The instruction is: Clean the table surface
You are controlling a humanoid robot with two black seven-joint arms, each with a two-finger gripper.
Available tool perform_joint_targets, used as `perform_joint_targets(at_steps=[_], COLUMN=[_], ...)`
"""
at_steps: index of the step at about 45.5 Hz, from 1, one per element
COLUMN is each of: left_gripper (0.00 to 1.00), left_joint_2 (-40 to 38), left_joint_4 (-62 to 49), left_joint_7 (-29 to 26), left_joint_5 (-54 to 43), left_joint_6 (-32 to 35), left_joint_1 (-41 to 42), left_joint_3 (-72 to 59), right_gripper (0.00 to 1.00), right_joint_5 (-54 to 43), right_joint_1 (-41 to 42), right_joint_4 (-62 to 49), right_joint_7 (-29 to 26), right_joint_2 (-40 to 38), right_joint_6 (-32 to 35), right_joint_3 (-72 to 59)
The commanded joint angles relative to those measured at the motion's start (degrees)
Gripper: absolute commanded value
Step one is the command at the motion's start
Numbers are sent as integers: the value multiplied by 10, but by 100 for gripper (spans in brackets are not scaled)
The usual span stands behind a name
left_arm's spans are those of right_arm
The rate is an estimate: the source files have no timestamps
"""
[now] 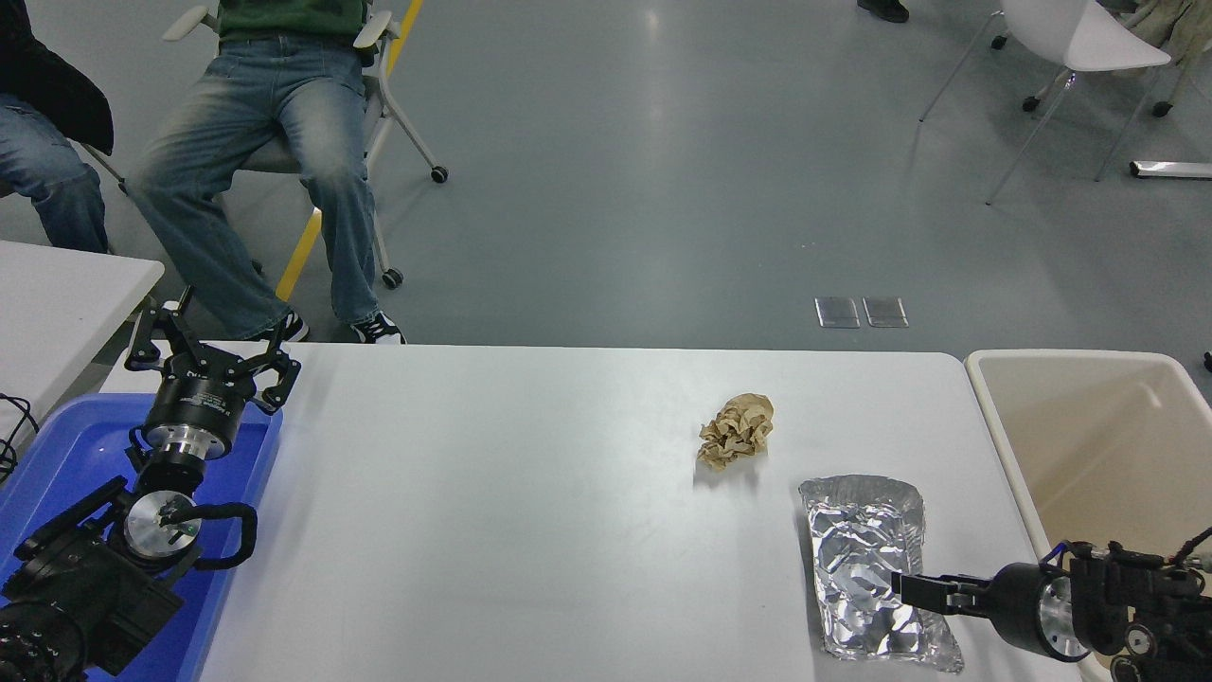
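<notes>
The table surface [492, 493] is a wide white top with two pieces of litter on its right half. A crumpled ball of brown paper [737, 431] lies right of centre. Nearer and further right lies a flat silver foil pouch [866, 559]. My right gripper [900, 587] reaches in from the lower right corner and points left, its tip over the near half of the pouch. Whether it touches the foil is unclear. My left gripper [210, 352] is parked at the lower left, open, above a blue tray.
A beige plastic bin [985, 398] stands against the table's right end. A blue tray [66, 445] sits at the left end beside a smaller white table [57, 294]. Two people sit beyond the far left corner [275, 123]. A white chair [1079, 38] stands far right.
</notes>
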Motion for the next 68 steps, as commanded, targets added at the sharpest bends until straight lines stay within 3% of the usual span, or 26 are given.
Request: perform_joint_targets(at_steps=[1, 7, 10, 11, 36, 68], left_gripper=[100, 100, 100, 100, 100, 100], left_joint_2=[0, 0, 0, 0, 0, 0], left_joint_4=[0, 0, 0, 0, 0, 0], left_joint_7=[0, 0, 0, 0, 0, 0], left_joint_5=[0, 0, 0, 0, 0, 0], left_joint_6=[0, 0, 0, 0, 0, 0], left_joint_1=[0, 1, 0, 0, 1, 0], left_joint_3=[0, 0, 0, 0, 0, 0], right_gripper=[45, 9, 5, 0, 0, 0], right_joint_5=[-4, -12, -21, -24, -20, -20], right_joint_1=[-5, -5, -5, -5, 10, 104], right_joint_4=[-25, -27, -27, -28, -27, 36], right_joint_7=[1, 1, 1, 1, 16, 98], right_joint_2=[22, 26, 25, 25, 13, -146], right_joint_6=[-7, -7, -7, -7, -7, 15], right_joint_3=[-2, -2, -3, -3, 4, 10])
